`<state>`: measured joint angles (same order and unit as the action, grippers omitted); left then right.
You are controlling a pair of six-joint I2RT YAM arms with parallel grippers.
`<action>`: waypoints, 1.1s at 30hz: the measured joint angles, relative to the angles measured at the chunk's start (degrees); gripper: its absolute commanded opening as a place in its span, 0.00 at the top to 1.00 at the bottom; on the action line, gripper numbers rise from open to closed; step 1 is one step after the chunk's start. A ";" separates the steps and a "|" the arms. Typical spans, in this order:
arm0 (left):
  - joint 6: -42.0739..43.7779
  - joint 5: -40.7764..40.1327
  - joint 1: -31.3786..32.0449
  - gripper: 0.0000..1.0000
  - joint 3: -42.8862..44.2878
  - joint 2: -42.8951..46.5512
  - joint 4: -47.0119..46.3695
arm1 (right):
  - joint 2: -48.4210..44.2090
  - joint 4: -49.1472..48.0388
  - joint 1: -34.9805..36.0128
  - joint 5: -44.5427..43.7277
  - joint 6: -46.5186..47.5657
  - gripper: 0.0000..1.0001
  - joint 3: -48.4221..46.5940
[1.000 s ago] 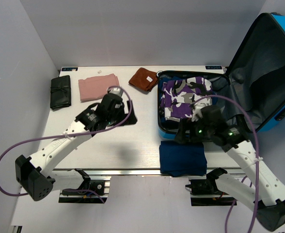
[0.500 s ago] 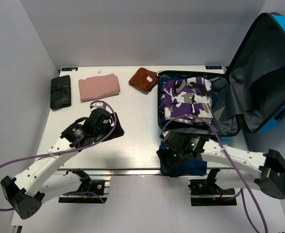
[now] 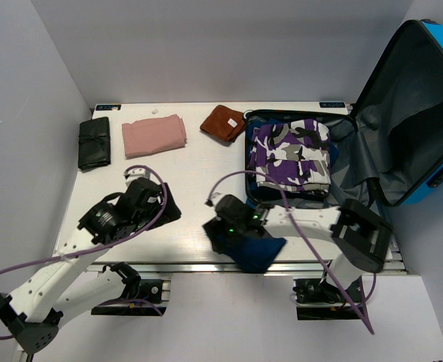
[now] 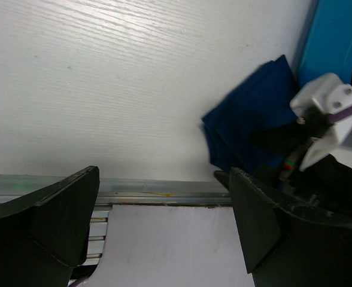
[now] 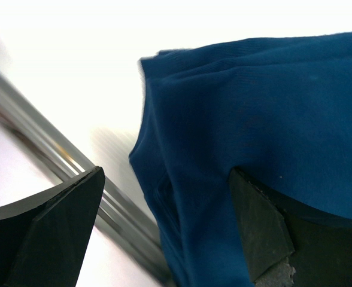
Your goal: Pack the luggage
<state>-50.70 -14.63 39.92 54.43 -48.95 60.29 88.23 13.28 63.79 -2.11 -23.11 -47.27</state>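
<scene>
The luggage (image 3: 425, 90) lies open at the right, its blue lid propped up, with a purple camouflage garment (image 3: 291, 151) in its base. A dark blue folded cloth (image 3: 255, 249) lies rumpled at the table's front edge, partly hanging over it. My right gripper (image 3: 220, 225) is at the cloth's left end. In the right wrist view its jaws stand wide open (image 5: 166, 173) with the blue cloth (image 5: 254, 107) between and under them. My left gripper (image 3: 165, 207) is open and empty (image 4: 164, 179) over the front left of the table; the cloth (image 4: 248, 128) shows to its right.
A pink folded cloth (image 3: 154, 136), a brown pouch (image 3: 222, 122) and a black rolled case (image 3: 94, 142) lie along the back of the table. The table's metal front rail (image 4: 152, 194) runs just below the left gripper.
My right arm swung from the suitcase down to the blue cloth and then left; the cloth shifted left and rumpled. My left arm pulled back toward the front left.
</scene>
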 measured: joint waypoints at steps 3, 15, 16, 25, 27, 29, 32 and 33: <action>-1.57 -1.90 -0.02 0.02 0.00 3.30 2.64 | 7.54 -4.85 1.36 3.76 2.51 0.11 -6.71; -4.61 -6.54 -0.39 0.02 -1.11 0.81 5.92 | 15.23 -4.55 4.79 7.32 9.66 0.11 -20.24; -4.31 -6.51 -0.44 0.02 -1.66 -0.66 4.63 | 13.42 -3.89 4.74 6.51 9.11 0.11 -19.69; 4.55 0.35 -2.12 0.02 -7.15 -18.99 -13.05 | -11.93 4.55 3.37 -6.97 -9.07 0.11 -4.81; 7.06 1.84 -2.97 0.02 -7.15 -22.73 -16.70 | -13.90 7.04 3.04 -8.85 -14.36 0.11 -0.52; 9.42 3.65 -4.26 0.02 -7.17 -25.90 -20.20 | -14.62 8.85 2.93 -10.16 -18.80 0.11 3.28; 12.04 7.34 -6.64 0.05 -8.15 -29.49 -26.05 | -14.69 10.91 2.69 -12.31 -24.90 0.11 7.04; 12.81 8.85 -7.37 0.06 -8.81 -30.49 -27.98 | -14.69 11.19 2.67 -13.46 -26.88 0.11 7.69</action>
<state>-37.89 -5.78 32.56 45.63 -79.44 32.32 73.54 24.47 66.46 -15.57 -50.00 -39.57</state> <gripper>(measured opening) 0.960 0.894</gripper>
